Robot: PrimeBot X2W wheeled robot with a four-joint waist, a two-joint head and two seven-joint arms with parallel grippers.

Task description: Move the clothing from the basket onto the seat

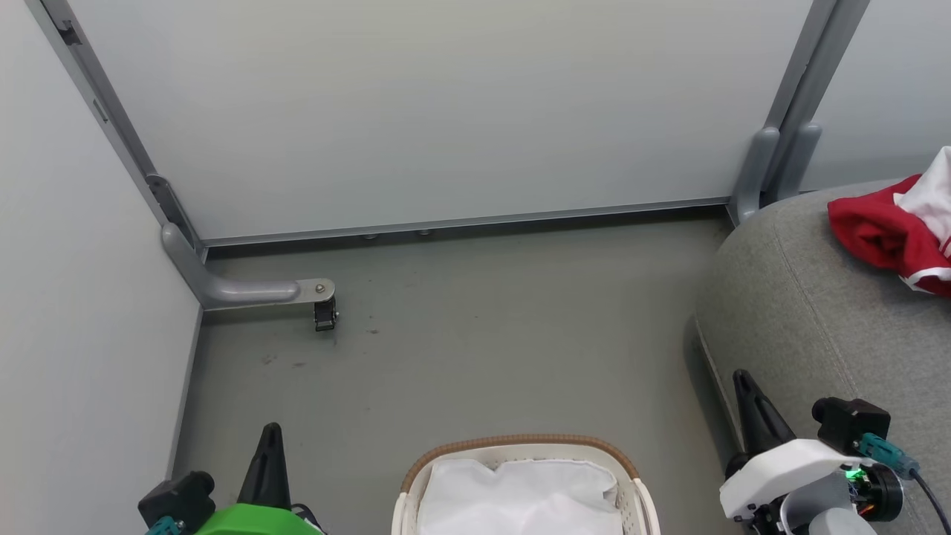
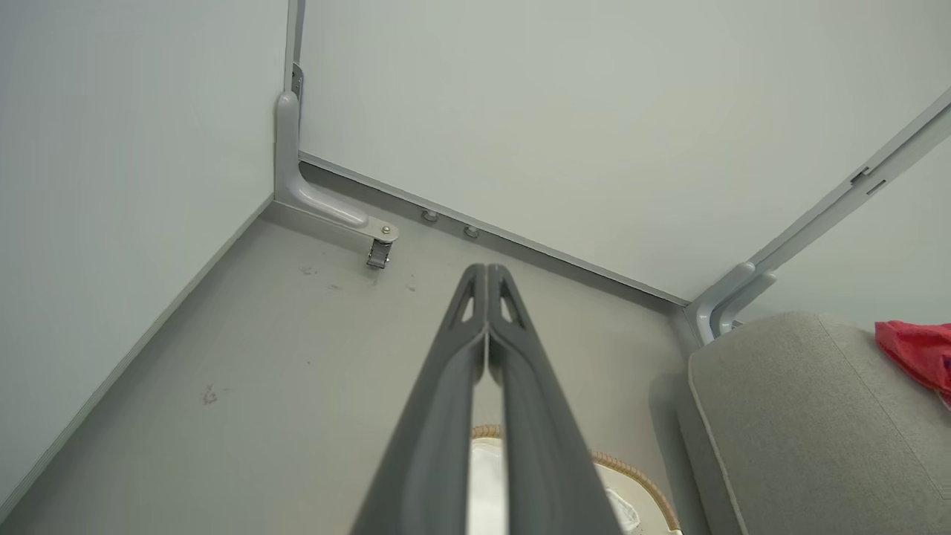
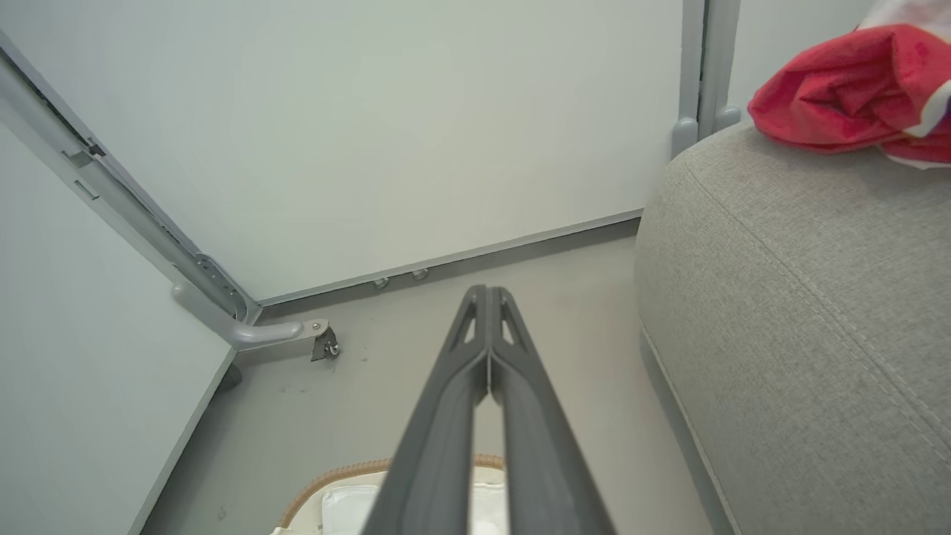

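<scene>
The red and white clothing (image 1: 895,230) lies in a bunched heap on the grey sofa (image 1: 787,312), up toward the far end of the seat. It is well apart from both grippers. The right gripper (image 1: 741,380) is the nearer one. It hangs low beside the sofa's rounded front edge, and the clothing sits up and off to the right of its tips. Its two dark fingers are pressed together with nothing between them (in the right wrist view they meet at the tip in one thin line). The left gripper (image 1: 271,431) is on the other side of the basket, far from the clothing. Its fingers are pressed together too, and they hold nothing. Both grippers point toward the wall.

The basket (image 1: 520,443) stands on the floor (image 1: 483,334) between the two grippers, near the sofa. Its rim is brown and woven, and its sides are white plastic with little holes. Inside it lies a white sheet (image 1: 520,490), a bit crumpled, spread across the part of the basket that can be seen. The near part of the basket is cut off by the bottom edge of the head view.

The floor is grey with a few small dark marks. A pale wall panel (image 1: 446,111) stands behind it, and a little wheel (image 1: 325,316) sits under a metal foot near the left corner.
</scene>
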